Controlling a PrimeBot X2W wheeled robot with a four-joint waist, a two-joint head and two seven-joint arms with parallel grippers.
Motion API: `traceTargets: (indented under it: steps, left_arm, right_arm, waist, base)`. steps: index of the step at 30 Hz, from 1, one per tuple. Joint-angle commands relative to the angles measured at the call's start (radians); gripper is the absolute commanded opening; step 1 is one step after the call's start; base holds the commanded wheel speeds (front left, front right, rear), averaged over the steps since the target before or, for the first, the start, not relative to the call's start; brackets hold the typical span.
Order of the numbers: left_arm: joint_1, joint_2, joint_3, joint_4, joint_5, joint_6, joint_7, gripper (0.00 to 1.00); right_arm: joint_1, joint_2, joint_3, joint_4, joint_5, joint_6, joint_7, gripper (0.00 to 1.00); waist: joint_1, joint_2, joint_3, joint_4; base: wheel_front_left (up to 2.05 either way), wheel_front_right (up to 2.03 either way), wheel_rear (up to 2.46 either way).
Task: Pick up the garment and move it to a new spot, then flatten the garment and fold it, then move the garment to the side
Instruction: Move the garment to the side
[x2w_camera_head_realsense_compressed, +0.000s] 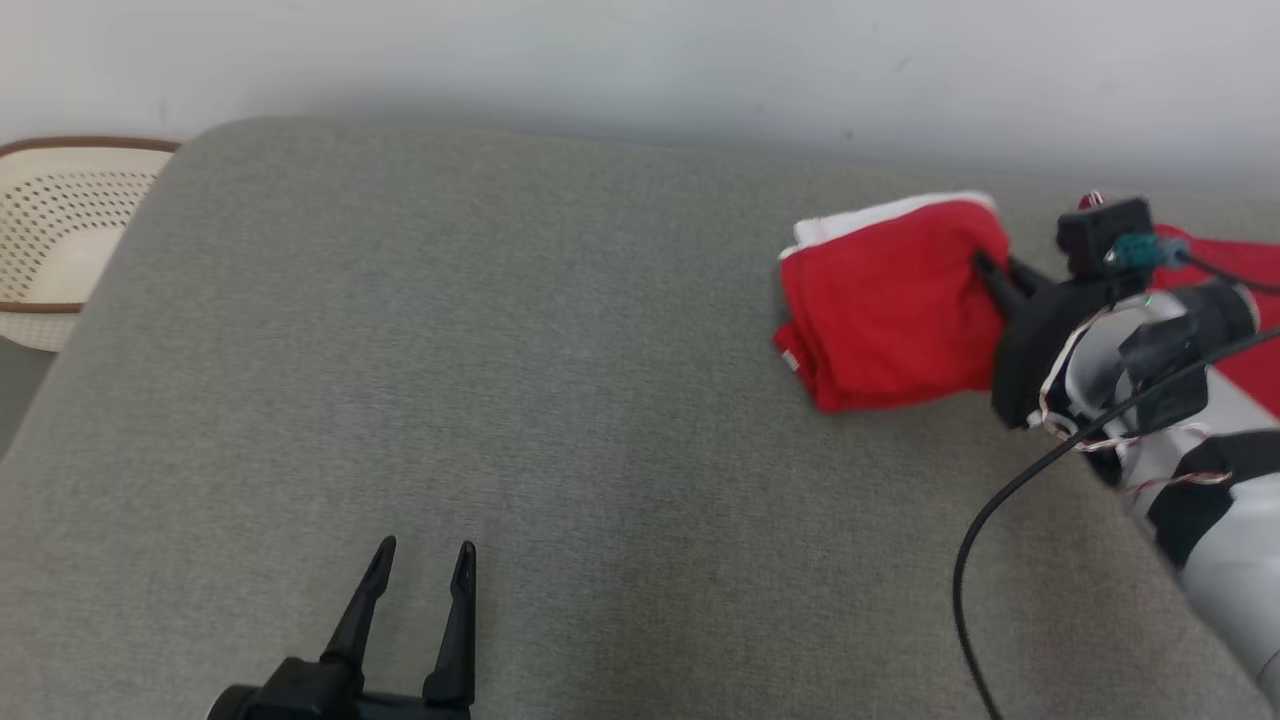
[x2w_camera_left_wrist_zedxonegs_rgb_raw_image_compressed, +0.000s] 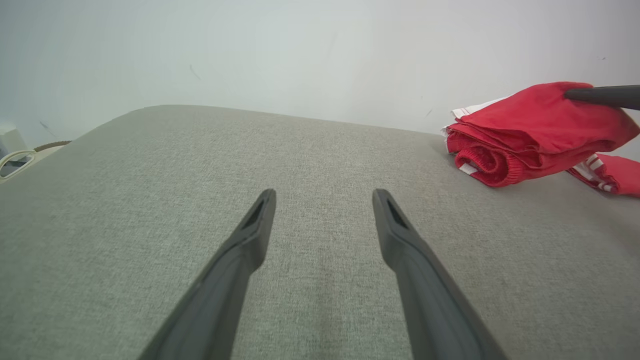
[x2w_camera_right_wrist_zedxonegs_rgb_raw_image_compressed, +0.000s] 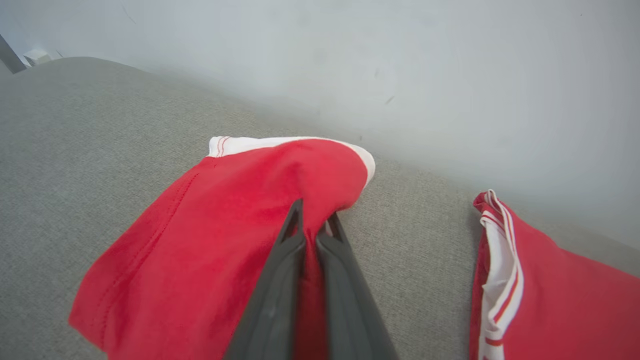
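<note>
**A:** Head view first. Where is the garment?

**B:** The red garment (x2w_camera_head_realsense_compressed: 885, 300) is folded, with a white edge on its far side. It is held with its right side raised above the grey cushion (x2w_camera_head_realsense_compressed: 500, 350), right of centre, close to the wall (x2w_camera_head_realsense_compressed: 640, 60).

**A:** And the pincers?

**B:** The right pincer (x2w_camera_head_realsense_compressed: 985, 265) comes in from the right, fingers together, tips at the garment's right edge. The left pincer (x2w_camera_head_realsense_compressed: 425, 555) sits at the lower left over bare cushion, spread wide and well apart from the cloth. A perforated cream basket (x2w_camera_head_realsense_compressed: 60, 230) stands past the cushion's left corner. A second red garment (x2w_camera_head_realsense_compressed: 1258, 375) shows behind the right arm.

**A:** Left wrist view?

**B:** The left pincer (x2w_camera_left_wrist_zedxonegs_rgb_raw_image_compressed: 324, 197) gapes wide above the grey cushion (x2w_camera_left_wrist_zedxonegs_rgb_raw_image_compressed: 150, 200). The garment (x2w_camera_left_wrist_zedxonegs_rgb_raw_image_compressed: 530, 135) is a layered stack at the upper right, with a dark finger of the right pincer (x2w_camera_left_wrist_zedxonegs_rgb_raw_image_compressed: 605, 95) on its top. The second red garment (x2w_camera_left_wrist_zedxonegs_rgb_raw_image_compressed: 617, 175) lies just beyond it.

**A:** Right wrist view?

**B:** The right pincer (x2w_camera_right_wrist_zedxonegs_rgb_raw_image_compressed: 314, 217) is pinched narrow on the garment (x2w_camera_right_wrist_zedxonegs_rgb_raw_image_compressed: 225, 240), with red cloth caught between its fingers. The second red garment (x2w_camera_right_wrist_zedxonegs_rgb_raw_image_compressed: 560, 290), white-striped, lies to the right with a strip of cushion between the two.
</note>
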Motion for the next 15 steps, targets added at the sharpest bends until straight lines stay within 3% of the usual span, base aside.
traceTargets:
  steps: [1, 6, 15]
  left_arm:
    - [-0.016, 0.0, 0.001, -0.011, 0.0, 0.0, -0.003, 1.0]
    - [-0.047, 0.0, 0.004, -0.035, 0.019, -0.013, -0.003, 1.0]
    - [-0.089, 0.005, 0.014, -0.055, 0.051, -0.033, -0.003, 1.0]
  right_arm:
    - [-0.027, -0.023, 0.018, -0.01, -0.005, 0.0, 0.003, 0.0]
    - [-0.129, -0.121, 0.093, -0.027, -0.022, 0.0, 0.006, 0.0]
    - [-0.242, -0.224, 0.186, -0.018, 0.018, 0.0, -0.021, 0.0]
  waist:
    - [-0.0001, -0.0001, 0.049, -0.045]
    - [-0.0001, -0.0001, 0.114, -0.082]
    - [-0.0001, -0.0001, 0.188, -0.125]
  base:
    - [0.0, 0.0, 0.0]
    - [0.0, 0.0, 0.0]
    - [0.0, 0.0, 0.0]
